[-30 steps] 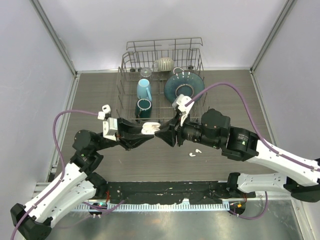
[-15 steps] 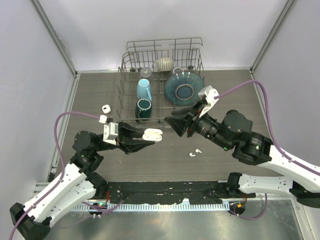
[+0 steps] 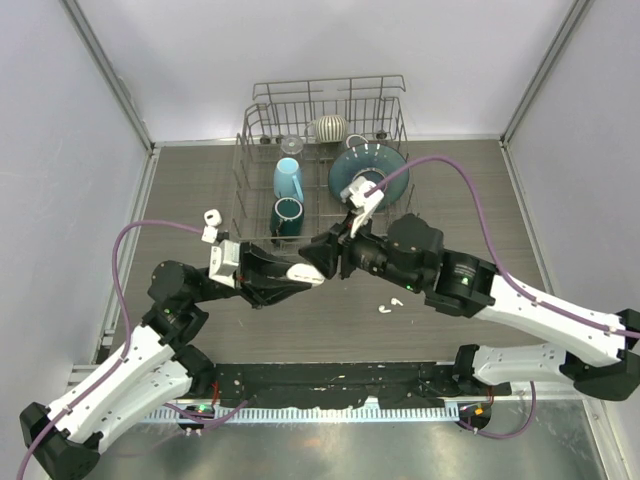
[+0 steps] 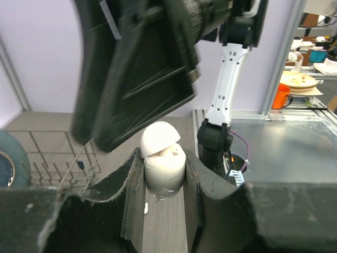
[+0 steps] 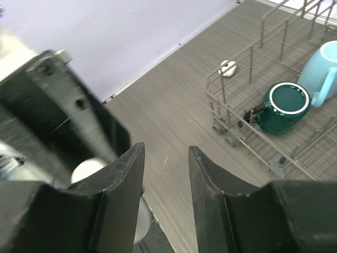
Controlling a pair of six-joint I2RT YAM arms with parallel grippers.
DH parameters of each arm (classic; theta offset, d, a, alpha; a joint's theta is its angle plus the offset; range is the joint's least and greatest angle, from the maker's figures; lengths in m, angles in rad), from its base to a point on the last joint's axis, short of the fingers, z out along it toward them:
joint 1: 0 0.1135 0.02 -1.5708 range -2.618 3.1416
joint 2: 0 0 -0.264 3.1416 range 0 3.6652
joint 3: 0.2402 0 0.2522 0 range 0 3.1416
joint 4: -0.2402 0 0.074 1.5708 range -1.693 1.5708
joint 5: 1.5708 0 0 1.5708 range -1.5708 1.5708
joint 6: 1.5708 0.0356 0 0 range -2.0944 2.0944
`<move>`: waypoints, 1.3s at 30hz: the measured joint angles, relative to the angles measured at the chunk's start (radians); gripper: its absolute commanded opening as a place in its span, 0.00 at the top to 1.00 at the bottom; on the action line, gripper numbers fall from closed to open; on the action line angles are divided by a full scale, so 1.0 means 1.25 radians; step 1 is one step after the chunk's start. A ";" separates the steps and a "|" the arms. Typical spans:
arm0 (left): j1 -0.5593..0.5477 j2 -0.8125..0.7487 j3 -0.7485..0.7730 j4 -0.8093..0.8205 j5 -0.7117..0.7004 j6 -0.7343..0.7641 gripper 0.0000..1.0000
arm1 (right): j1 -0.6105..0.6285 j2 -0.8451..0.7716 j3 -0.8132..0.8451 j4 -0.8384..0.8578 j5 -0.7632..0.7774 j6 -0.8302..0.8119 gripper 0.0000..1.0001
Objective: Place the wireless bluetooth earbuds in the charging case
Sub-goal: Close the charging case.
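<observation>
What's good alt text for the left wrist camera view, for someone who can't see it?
The black left gripper clamps a small white egg-shaped plastic charging case, its lid tipped open, while the right gripper, black and blurred, looms just above it. A grey wire dish rack sits behind on the left.

**Two grippers tip to tip at the centre of the frame**

The left arm point(image 3: 140, 355) reaches up from the lower left, and the left gripper point(image 3: 306, 273) is pinched tight on the white charging case point(image 4: 164, 158). The right arm point(image 3: 540, 308) stretches in from the right. The right gripper point(image 3: 318, 258) points leftward with its jaws apart, holding nothing, just beside the left fingers.
</observation>
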 measured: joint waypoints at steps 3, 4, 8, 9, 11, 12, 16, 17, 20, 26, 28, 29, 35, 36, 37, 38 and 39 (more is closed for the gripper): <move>0.000 -0.002 0.000 -0.017 -0.036 0.000 1.00 | 0.010 -0.052 -0.030 0.010 -0.021 0.004 0.55; 0.000 -0.002 0.000 -0.020 -0.049 0.000 1.00 | 0.013 -0.063 -0.031 0.010 -0.023 0.005 0.55; -0.001 -0.002 0.000 -0.034 -0.082 -0.004 1.00 | 0.036 -0.053 -0.031 0.032 0.009 0.010 0.55; -0.001 0.001 0.000 -0.038 -0.088 -0.007 1.00 | 0.043 -0.045 -0.031 0.044 0.020 0.011 0.55; -0.001 0.005 -0.001 -0.047 -0.096 -0.019 1.00 | 0.060 -0.021 -0.030 0.065 0.050 0.014 0.55; -0.001 0.007 -0.003 -0.048 -0.104 -0.024 1.00 | 0.067 -0.011 -0.030 0.074 0.065 0.017 0.55; -0.001 0.004 -0.022 -0.048 -0.145 -0.048 1.00 | 0.092 0.024 -0.031 0.087 0.115 0.027 0.56; -0.001 -0.002 -0.033 -0.049 -0.160 -0.052 1.00 | 0.094 0.029 -0.038 0.091 0.128 0.035 0.56; -0.003 -0.014 -0.055 -0.052 -0.186 -0.062 1.00 | 0.097 0.031 -0.064 0.109 0.154 0.063 0.55; -0.010 -0.028 -0.087 -0.051 -0.195 -0.069 1.00 | 0.110 -0.007 -0.139 0.155 0.203 0.139 0.50; -0.010 -0.028 -0.096 -0.043 -0.195 -0.071 1.00 | 0.117 -0.028 -0.155 0.151 0.222 0.155 0.48; -0.009 -0.030 -0.101 -0.033 -0.197 -0.076 1.00 | 0.119 -0.040 -0.158 0.142 0.235 0.163 0.44; -0.001 -0.070 -0.135 0.030 -0.214 -0.085 1.00 | 0.112 -0.106 -0.156 0.102 0.335 0.177 0.43; -0.001 -0.076 -0.139 0.035 -0.214 -0.085 1.00 | 0.109 -0.114 -0.155 0.097 0.351 0.181 0.43; -0.001 -0.079 -0.143 0.039 -0.214 -0.084 1.00 | 0.104 -0.121 -0.154 0.092 0.368 0.186 0.43; -0.001 -0.081 -0.144 0.045 -0.213 -0.085 1.00 | 0.099 -0.127 -0.154 0.088 0.382 0.190 0.43; -0.001 -0.081 -0.144 0.050 -0.213 -0.084 1.00 | 0.095 -0.131 -0.154 0.084 0.392 0.194 0.43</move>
